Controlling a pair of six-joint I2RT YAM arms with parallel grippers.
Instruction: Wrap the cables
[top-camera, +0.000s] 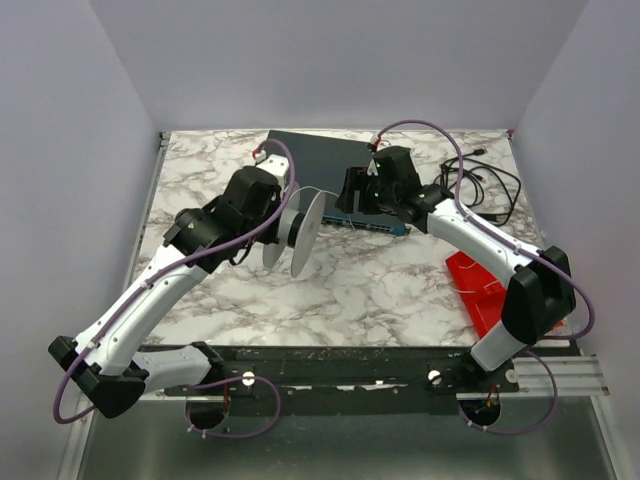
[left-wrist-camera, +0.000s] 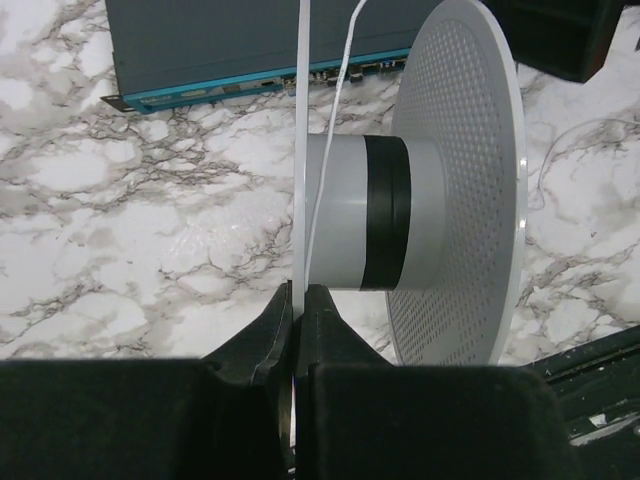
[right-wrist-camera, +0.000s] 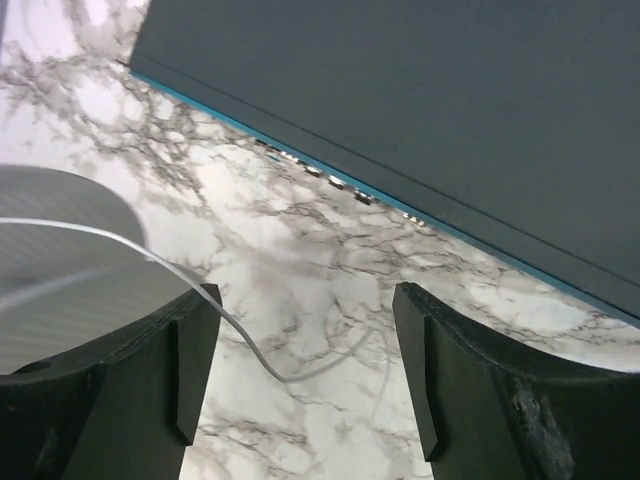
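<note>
My left gripper (top-camera: 272, 222) is shut on the thin near flange (left-wrist-camera: 298, 150) of a white spool (top-camera: 300, 232) and holds it on edge above the marble table. The spool has a grey hub (left-wrist-camera: 345, 212) with a black band and a perforated far disc (left-wrist-camera: 465, 180). The very thin white cable (left-wrist-camera: 338, 110) runs from the hub away toward my right gripper (top-camera: 352, 195). In the right wrist view the cable (right-wrist-camera: 215, 305) comes off the spool (right-wrist-camera: 60, 270) and sags loose across the marble between the open jaws of the right gripper (right-wrist-camera: 305, 300), touching neither finger.
A dark flat box with a blue front edge (top-camera: 320, 160) lies just behind both grippers. Thicker black cords (top-camera: 485, 185) lie at the back right. A red tray (top-camera: 478, 285) sits at the right, beside the right arm.
</note>
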